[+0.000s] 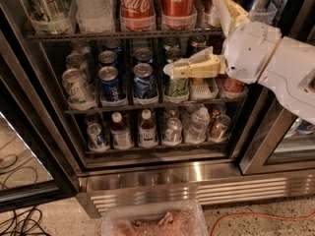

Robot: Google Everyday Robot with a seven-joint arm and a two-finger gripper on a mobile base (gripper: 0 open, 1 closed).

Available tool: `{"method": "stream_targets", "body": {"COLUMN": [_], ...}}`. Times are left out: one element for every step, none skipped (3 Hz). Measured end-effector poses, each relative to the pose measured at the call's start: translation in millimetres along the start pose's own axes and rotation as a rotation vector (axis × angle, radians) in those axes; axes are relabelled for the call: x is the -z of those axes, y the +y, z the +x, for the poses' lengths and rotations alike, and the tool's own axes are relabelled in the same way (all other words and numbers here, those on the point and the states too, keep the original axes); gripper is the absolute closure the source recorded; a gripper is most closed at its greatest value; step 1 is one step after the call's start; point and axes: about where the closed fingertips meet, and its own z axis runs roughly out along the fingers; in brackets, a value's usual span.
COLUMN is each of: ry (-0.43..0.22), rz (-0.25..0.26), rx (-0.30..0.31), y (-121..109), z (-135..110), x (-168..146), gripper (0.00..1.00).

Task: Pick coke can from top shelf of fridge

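Down on the floor we see a clear tub [150, 211]; above it our gripper [193, 33] hangs before the fridge [197, 173] — fingers [194, 68] spread wide, holding nothing; behind, the coke can [178, 1] stands upright on the top shelf [98, 35].

The top shelf [98, 35] of the fridge [197, 173] carries two red coke cans [135, 4] in clear trays, beside a clear bottle [93, 4] and a green-patterned can [47, 4]. The rack below [118, 106] holds blue cans [110, 82]. The gripper [193, 33] hangs spread wide before the top shelf's right end.
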Motion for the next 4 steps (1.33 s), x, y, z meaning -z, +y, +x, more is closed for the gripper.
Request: {"method": "stream_targets", "body": {"ry": [-0.014, -0.025, -0.031, -0.031], "rz": [-0.002, -0.011, 0.010, 0.057], "rx": [-0.008, -0.012, -0.028, -0.057], "y": [-1.0, -2.7, -5.1, -5.2], "z": [0.8, 1.4, 4.0, 9.3], "x": [-10.6, -23.0, -36.7, -59.7], "gripper": [0.00, 0.00, 0.00, 0.00]}}
